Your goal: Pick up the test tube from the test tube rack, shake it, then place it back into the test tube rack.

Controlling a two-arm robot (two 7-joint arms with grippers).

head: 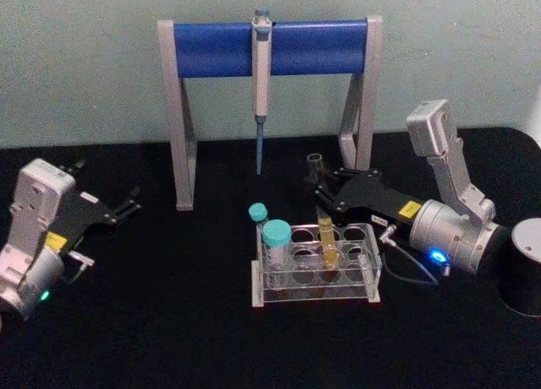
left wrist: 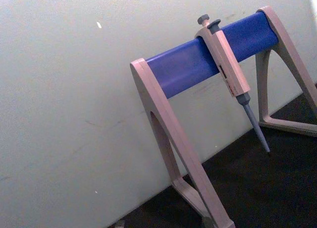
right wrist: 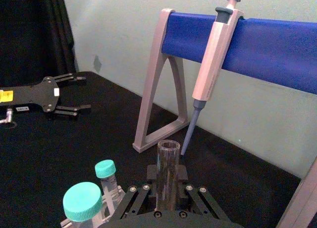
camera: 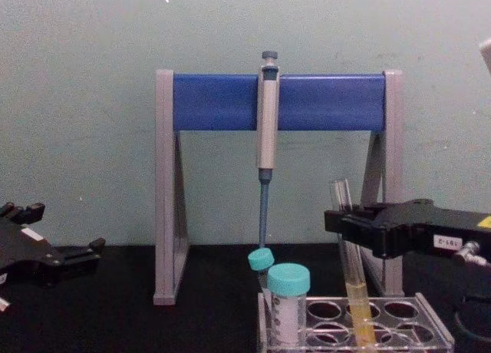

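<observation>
- At the rack's far row, the right gripper (head: 321,189) is clenched on the test tube (camera: 359,307). It grips the clear glass above the yellow liquid, with the open mouth standing free above the fingers.
- The tube's lower end sits inside a hole of the test tube rack (head: 314,300), right of the 2 teal-capped vials (head: 275,234). I cannot tell whether it rests on the bottom.
- The tube's long axis is close to upright, and in the chest view its top leans slightly left.
- The gripper reaches in from the right, crosswise to the tube, so there is nothing left to approach.
- My judgement is that the next move depends on that axis. The tube must travel along its own length, because any sideways pull while its end is in the hole would lever the glass against the rim.
- The right arm is on the tube, so it is much the nearer. The left gripper (head: 128,205) rests at the far left of the table with its fingers spread and empty, well apart from the rack.
- Just left of the tube, the taller vial is close enough to be knocked by a wide shake.
- Behind, the pipette stand (head: 211,49) spans the scene, and its right leg is near the gripper's far side.
- The pipette (head: 261,76) hangs with its tip left of and beyond the tube's mouth.
- A black cylinder (head: 522,275) stands near the right wrist.
</observation>
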